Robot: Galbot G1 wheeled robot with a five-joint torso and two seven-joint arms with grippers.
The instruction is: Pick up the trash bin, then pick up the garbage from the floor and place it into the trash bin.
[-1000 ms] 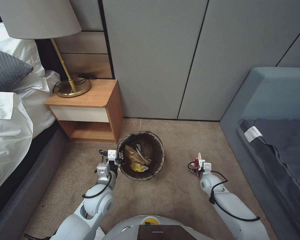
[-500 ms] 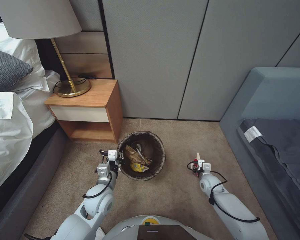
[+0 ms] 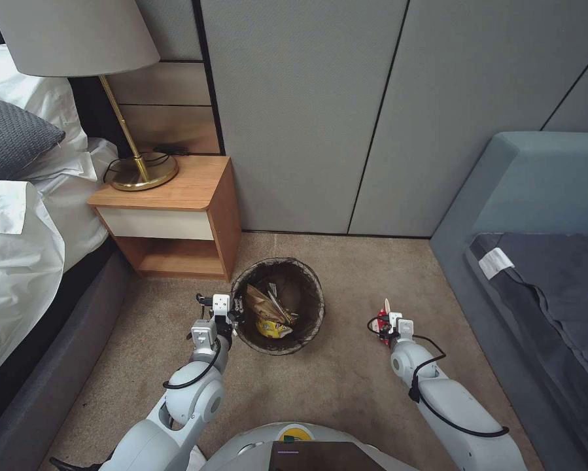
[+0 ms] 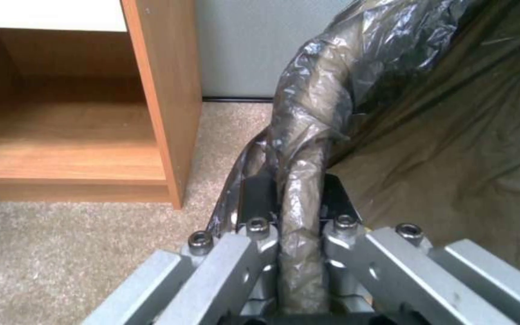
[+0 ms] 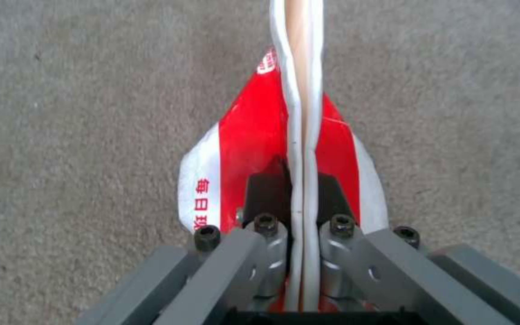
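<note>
The trash bin (image 3: pixel 307 307), lined with a dark bag, is held above the beige floor (image 3: pixel 346 379) beside the nightstand, with wrappers and brown paper inside. My left gripper (image 3: pixel 233 313) is shut on the bin's bag-covered rim (image 4: pixel 299 180) at its near-left side. To the right, my right gripper (image 3: pixel 385 322) is shut on the flattened top seam of a red-and-white carton (image 5: pixel 260 149), a piece of garbage still on the carpet, about a hand's width right of the bin.
A wooden nightstand (image 3: pixel 176 216) with a brass lamp (image 3: pixel 137 167) stands left of the bin, close to the left gripper. A bed (image 3: pixel 25 248) lies far left, a grey-blue sofa (image 3: pixel 536 261) at right, the grey wall behind.
My right gripper with the carton has stayed in place. The left gripper and bin have barely moved.
</note>
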